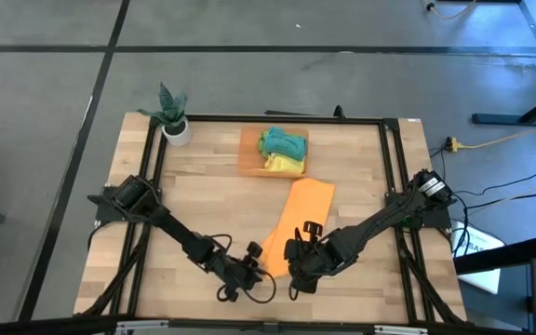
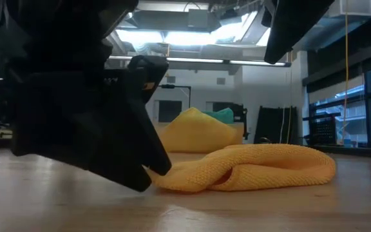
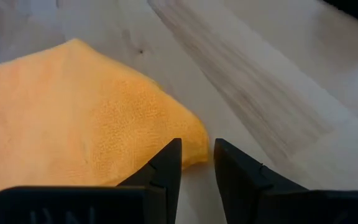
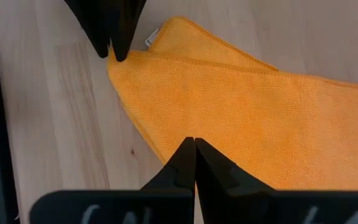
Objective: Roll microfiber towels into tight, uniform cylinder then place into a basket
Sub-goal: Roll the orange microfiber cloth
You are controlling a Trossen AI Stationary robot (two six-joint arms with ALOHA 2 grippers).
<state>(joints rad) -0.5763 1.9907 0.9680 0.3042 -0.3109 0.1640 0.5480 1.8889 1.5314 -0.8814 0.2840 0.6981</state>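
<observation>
Orange cloth is what both tools are busy with down by the worktop's near edge. The left tool [image 3: 196,163] has its fingers a little apart with the towel's corner just in front of them, not gripping anything as far as I can see. The right tool [image 4: 194,163] is closed, tips together well above the towel. The orange towel [image 1: 298,221] lies flat and unrolled, running from the near edge toward the middle. Looks like early days for this one: the basket [image 1: 247,154] near the far edge already holds teal and yellow towels.
</observation>
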